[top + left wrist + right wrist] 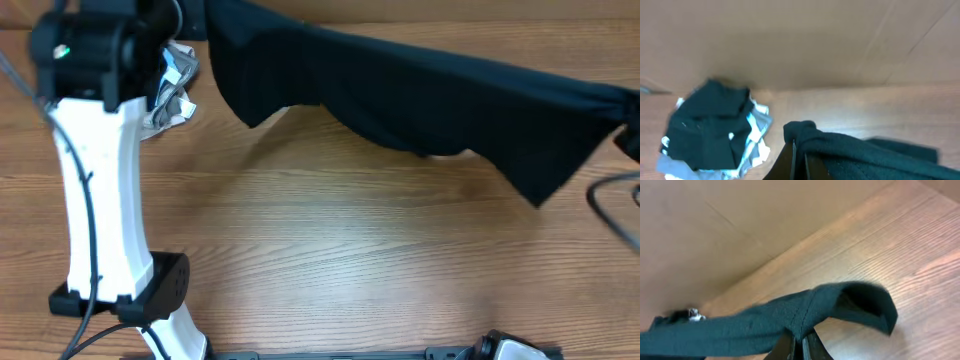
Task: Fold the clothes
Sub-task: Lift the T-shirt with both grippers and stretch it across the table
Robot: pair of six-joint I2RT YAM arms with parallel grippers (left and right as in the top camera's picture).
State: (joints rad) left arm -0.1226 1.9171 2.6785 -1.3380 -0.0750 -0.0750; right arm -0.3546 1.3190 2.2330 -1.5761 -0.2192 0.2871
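Down at the bottom edge of the left wrist view, the left gripper (799, 162) has its two fingers pressed together on a bunched corner of a dark greenish-black cloth garment (865, 155), which trails off toward the lower right. Likewise, the right gripper (800, 349) pinches the other end of the same garment. A loose flap loops over to the right of its fingers, and the rest runs off to the left.

From overhead, the garment stretches as a long band across the far side of the light brown wood-grain table (350, 250). It is held up at both ends, sags in the middle, and has a pointed flap drooping near its right end. The white left arm (100, 190) rises from the near left of the table, its black wrist above the garment's left end.

Just beside that end, a crumpled pile of dark and pale grey clothes (715, 132) lies on the table, close to a plain tan back panel (790, 40). A thin dark cable (612, 200) on the right arm curls in the air at the right edge, below the garment's right end.
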